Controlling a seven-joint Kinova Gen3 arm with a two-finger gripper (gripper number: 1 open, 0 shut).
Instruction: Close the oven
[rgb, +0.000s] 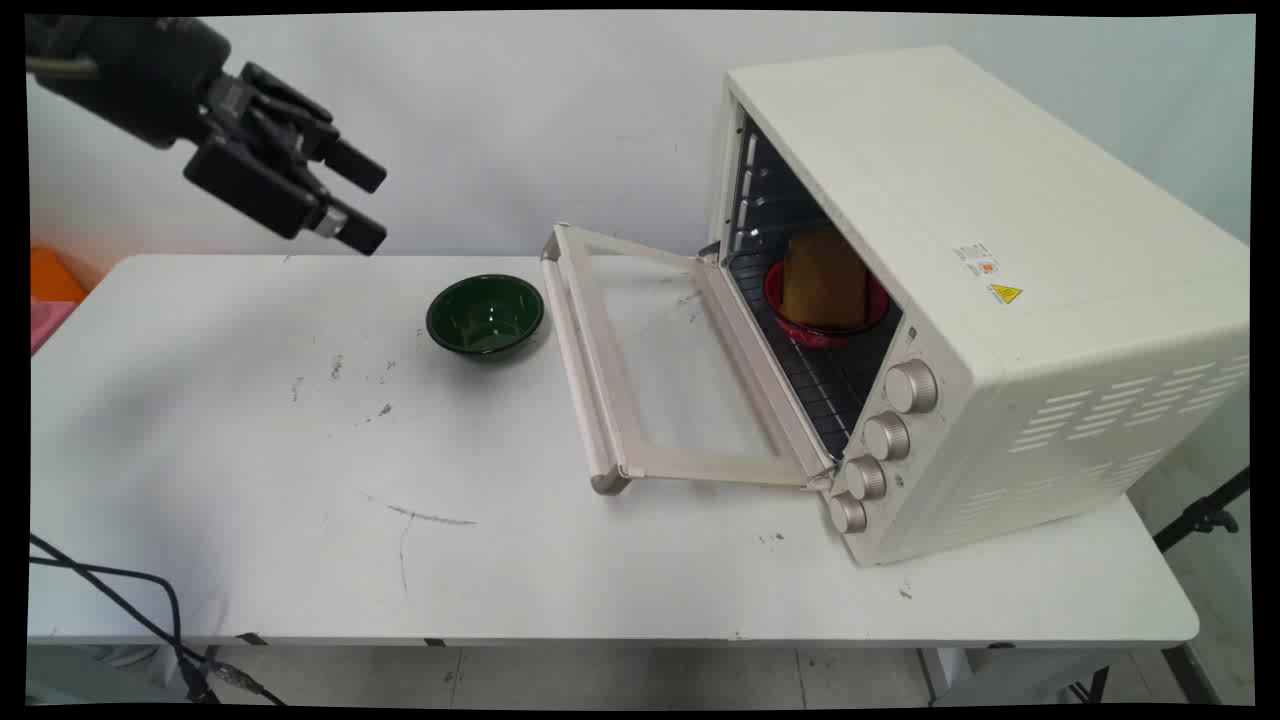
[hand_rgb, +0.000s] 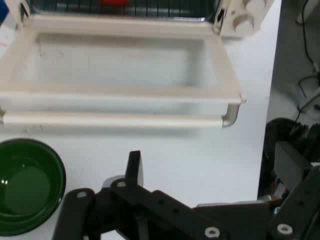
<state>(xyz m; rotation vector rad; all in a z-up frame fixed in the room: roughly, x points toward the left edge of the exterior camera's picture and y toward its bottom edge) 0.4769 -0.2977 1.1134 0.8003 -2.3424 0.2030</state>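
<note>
Gripper hangs open and empty, high above the worktop; nearest is the green bowl; oven door lies open beside it.

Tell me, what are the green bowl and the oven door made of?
The green bowl looks like glazed ceramic or enamelled metal: it is glossy, with bright reflections inside. The toaster oven door seems a cream painted metal frame around a clear glass pane, since the table shows through it.
</note>
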